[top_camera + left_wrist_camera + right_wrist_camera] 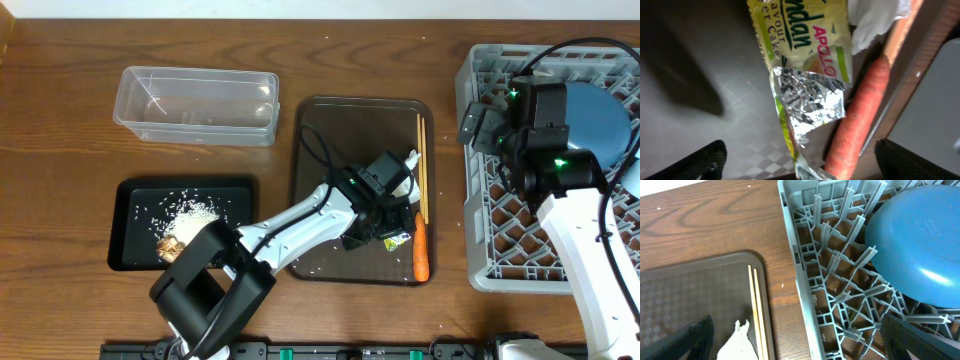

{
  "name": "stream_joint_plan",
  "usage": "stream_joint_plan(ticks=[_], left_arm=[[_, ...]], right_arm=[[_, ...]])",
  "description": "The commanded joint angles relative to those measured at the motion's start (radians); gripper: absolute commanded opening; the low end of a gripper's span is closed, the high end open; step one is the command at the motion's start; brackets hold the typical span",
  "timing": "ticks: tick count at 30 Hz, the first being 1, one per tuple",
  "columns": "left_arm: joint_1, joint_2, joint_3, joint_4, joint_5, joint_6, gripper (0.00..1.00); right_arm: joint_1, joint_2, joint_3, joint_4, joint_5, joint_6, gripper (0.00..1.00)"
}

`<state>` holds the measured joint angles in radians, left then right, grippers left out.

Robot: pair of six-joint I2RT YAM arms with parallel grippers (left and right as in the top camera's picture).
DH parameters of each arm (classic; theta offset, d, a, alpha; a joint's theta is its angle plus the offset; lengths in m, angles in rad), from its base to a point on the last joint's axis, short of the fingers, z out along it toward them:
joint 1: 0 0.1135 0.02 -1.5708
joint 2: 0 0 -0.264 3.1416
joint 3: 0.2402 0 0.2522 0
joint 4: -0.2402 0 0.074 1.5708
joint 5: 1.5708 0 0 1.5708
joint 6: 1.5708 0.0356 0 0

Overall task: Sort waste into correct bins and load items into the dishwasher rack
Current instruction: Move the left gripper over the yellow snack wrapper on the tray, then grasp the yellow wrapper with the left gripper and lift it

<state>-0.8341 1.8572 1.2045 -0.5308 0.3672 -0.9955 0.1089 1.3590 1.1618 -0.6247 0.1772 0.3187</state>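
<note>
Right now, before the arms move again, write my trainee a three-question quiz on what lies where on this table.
1. True or false: the white rice lies in the clear tub.
2. Which item already sits in the dishwasher rack? A) the blue plate B) the tissue C) the chopsticks
3. Fill in: the carrot lies beside the foil wrapper on the ____.

Key: 1 false, it is in the black tray; 2 A; 3 brown serving tray.
</note>
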Motion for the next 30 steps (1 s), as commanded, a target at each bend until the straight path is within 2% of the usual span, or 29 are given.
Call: stream_joint_plan(ticks=[1,7,13,19,23,30], left_arm=[[-0.009,0.018,-0.002,-0.002,-0.002,-0.010,0.94],[-0.038,0.019,-0.002,0.047,-0.003,-0.009,0.94],[-0.040,0.019,-0.006,0.039,-0.067,-0.009,0.71],[-0.042,0.019,-0.006,0.039,-0.066,-0.009,0.58],[-0.042,0.019,-0.006,0.039,-0.066,-0.008,0.55],[-0.043,0.019,-0.010,0.037,-0.073,-0.008,0.40]], right_arm=[[-0.001,-0.006,0.003,-0.001,0.017,0.002,0.99],[-0.001,-0.006,0.003,-0.001,0.017,0.002,0.99],[-0.001,-0.006,0.003,-0.001,0.017,0.002,0.99],[-0.001,-0.006,0.003,-0.001,0.017,0.002,0.99],[-0.001,-0.006,0.003,-0.001,0.017,0.002,0.99],[-0.001,-0.006,0.003,-0.001,0.017,0.002,0.99]])
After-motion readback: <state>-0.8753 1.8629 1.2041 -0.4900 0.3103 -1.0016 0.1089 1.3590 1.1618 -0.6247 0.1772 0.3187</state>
